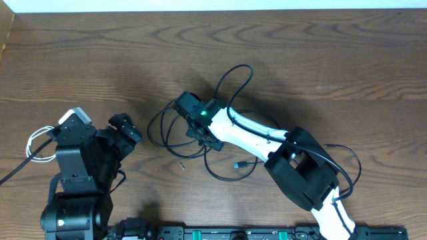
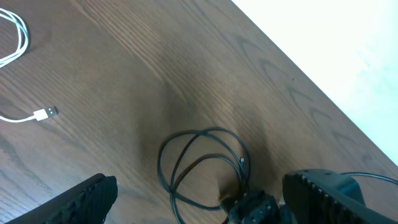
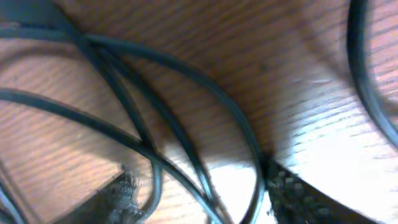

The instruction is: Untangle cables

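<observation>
Two black cables lie tangled in loops at the table's middle, with one loop reaching toward the front, ending in a small plug. My right gripper is down on the tangle. In the right wrist view its fingers are apart with several black strands between them. The white cable lies coiled at the far left, and its silver plug shows in the left wrist view. My left gripper is open and empty, left of the black coil.
The wooden table ends at a white strip along the back. A small silver bit lies in front of the tangle. The right arm's own thicker black wire loops at the right. The robot base rail runs along the front edge.
</observation>
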{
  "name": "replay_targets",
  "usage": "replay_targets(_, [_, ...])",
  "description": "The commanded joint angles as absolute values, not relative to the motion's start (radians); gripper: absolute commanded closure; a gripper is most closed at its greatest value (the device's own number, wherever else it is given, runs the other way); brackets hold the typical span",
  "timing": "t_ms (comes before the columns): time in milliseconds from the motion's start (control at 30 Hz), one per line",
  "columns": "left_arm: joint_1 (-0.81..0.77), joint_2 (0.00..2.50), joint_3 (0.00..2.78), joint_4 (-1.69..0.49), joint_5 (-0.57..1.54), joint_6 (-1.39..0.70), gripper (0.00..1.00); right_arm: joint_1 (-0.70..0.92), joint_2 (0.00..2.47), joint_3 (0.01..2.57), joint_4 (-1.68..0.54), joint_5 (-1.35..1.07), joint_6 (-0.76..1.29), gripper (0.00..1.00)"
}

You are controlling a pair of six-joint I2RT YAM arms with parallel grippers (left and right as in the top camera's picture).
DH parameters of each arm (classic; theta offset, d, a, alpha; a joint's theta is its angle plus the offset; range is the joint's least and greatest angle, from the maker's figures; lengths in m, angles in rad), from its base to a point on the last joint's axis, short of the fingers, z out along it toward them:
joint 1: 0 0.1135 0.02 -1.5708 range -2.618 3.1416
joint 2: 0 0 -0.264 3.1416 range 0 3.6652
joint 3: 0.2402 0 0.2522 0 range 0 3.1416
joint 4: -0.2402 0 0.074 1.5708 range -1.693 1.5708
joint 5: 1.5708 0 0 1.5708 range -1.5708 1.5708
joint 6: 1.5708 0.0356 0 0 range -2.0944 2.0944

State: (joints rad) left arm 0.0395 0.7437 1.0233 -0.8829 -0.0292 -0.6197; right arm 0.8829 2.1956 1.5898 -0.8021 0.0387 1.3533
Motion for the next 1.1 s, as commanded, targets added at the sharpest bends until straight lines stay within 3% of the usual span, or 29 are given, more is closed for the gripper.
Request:
replay_targets(0, [0.045, 0.743, 1.034, -0.882, -0.041, -0.598, 0.09, 0.879, 2.363, 1.502, -0.801, 0.096, 1.343, 0.52])
replay_targets(200, [0.045, 0.744, 1.034, -0.883, -0.041, -0.598, 0.09, 0.879, 2.363, 1.503, -0.795, 0.093, 1.313, 0.97])
replay_targets(233, [0.045, 0.744, 1.034, -0.883, -0.041, -0.598, 0.09, 0.879, 2.363, 1.504, -0.787, 0.090, 1.300, 0.99])
replay_targets(567, [0.045, 0.744, 1.034, -0.883, -0.041, -0.598, 0.10, 0.868, 2.321, 1.608, -0.767, 0.047, 1.060, 0.99])
replay_targets(1067, [0.045, 0.744, 1.034, -0.883, -0.041, -0.598, 0.09, 0.759, 1.937, 1.775, -0.785, 0.015, 0.654, 0.99])
